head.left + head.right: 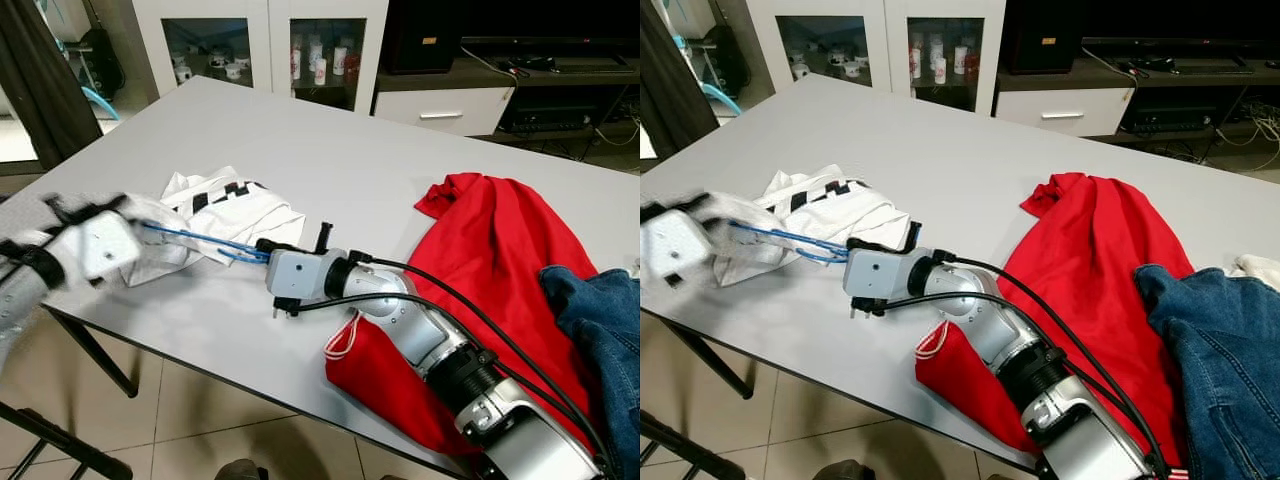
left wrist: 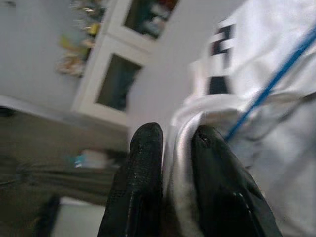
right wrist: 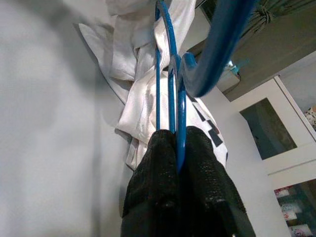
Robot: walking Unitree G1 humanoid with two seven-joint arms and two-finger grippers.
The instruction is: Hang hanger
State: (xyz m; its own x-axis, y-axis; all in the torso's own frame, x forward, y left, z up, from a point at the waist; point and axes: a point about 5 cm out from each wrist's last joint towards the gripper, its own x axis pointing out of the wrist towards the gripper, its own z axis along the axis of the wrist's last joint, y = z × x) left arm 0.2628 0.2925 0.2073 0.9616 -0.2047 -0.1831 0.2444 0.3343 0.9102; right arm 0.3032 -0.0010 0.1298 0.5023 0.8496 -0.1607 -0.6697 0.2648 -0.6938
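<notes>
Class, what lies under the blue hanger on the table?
The white garment lies under the blue hanger; the grey table beneath the cloth is covered.

Tabletop (image 1: 330, 150): pale grey, bare across its far half.
White garment (image 1: 225, 215): crumpled near my left edge, black marks on it.
Red shirt (image 1: 500, 250): spread on my right, one end lying close to the near edge.
Jeans (image 1: 605, 320): far right, overlapping the red shirt.
</notes>
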